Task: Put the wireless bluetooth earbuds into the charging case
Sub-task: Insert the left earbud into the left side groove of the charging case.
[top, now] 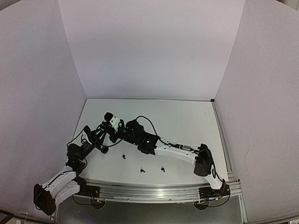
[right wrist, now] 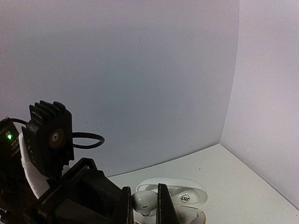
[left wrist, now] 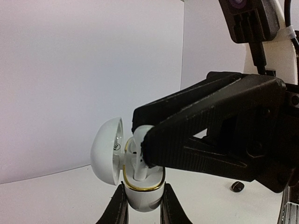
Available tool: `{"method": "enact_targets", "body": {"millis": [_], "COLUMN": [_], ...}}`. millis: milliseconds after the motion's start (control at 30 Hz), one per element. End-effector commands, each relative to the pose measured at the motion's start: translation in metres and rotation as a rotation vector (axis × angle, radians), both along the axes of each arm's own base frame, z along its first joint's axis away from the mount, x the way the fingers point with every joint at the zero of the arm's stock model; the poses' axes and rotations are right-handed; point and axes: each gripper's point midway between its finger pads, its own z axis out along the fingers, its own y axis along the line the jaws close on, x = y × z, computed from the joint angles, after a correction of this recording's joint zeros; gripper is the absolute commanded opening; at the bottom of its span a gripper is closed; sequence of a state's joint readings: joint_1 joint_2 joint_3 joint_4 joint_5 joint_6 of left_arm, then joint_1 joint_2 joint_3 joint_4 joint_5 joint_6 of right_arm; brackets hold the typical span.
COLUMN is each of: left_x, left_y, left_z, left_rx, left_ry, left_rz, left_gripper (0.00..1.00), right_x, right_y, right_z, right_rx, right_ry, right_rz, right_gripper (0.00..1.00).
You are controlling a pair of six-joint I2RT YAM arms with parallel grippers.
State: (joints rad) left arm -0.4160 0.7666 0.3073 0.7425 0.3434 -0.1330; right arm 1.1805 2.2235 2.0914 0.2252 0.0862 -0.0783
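The left arm's fingers (left wrist: 117,211) are closed on the lower body of a white pebble-shaped charging case with a gold rim (left wrist: 141,199), holding it upright above the white counter (top: 187,122). Its rounded white hinged lid (left wrist: 105,150) stands swung open toward 9 o'clock in the left wrist view.

The right arm's fingers (right wrist: 164,208) are clamped tight on a white stemmed plastic earbud (right wrist: 144,199). In the left wrist view they reach in from 3 o'clock. The bud's head is pinched between the black tips, and its stem points down toward 6 o'clock, passing inside the gold rim of the case. Whether the bud is fully seated cannot be told. In the right wrist view the open case lies directly beneath the bud, with the lid toward 12 o'clock and a small round logo showing beside it.

From above, the two arms meet at about 9 o'clock of the counter's middle, and the case shows as a small white patch between them.

Three small black earbuds lie loose on the counter toward 6 o'clock, near the front edge and well apart from the case. The first black bud (top: 124,156) is nearest the left arm. The second black bud (top: 142,171) and the third black bud (top: 163,169) lie further toward 3 o'clock.

Plain white panel walls (top: 149,46) enclose the counter at 9, 12 and 3 o'clock.
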Motion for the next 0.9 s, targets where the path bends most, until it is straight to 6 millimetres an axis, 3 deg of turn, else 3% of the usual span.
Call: {"method": "enact_targets", "body": {"millis": [0,233,667,867], "left_x": [-0.009,-0.009,-0.012,-0.012], "left_y": [0.005,0.001,-0.004,-0.003], "left_z": [0.04,0.04,0.04,0.04], "left_rx": [-0.045,-0.037,-0.028,-0.031], "left_ry": [-0.133,-0.128,-0.127,-0.128], "left_rz": [0.009,-0.014,-0.05,-0.049], "left_gripper": [0.0,0.0,0.0,0.0], "right_x": [-0.008,-0.017,-0.016,-0.011], "right_y": [-0.009,-0.009,-0.014,-0.016], "right_z": [0.013,0.009,0.004,0.002], "right_rx": [-0.033,-0.068,-0.087,-0.09], "right_ry": [-0.026,-0.065,-0.059,-0.052], "right_rz": [0.038,0.117,0.211,0.205], "right_gripper": [0.0,0.0,0.0,0.07]}}
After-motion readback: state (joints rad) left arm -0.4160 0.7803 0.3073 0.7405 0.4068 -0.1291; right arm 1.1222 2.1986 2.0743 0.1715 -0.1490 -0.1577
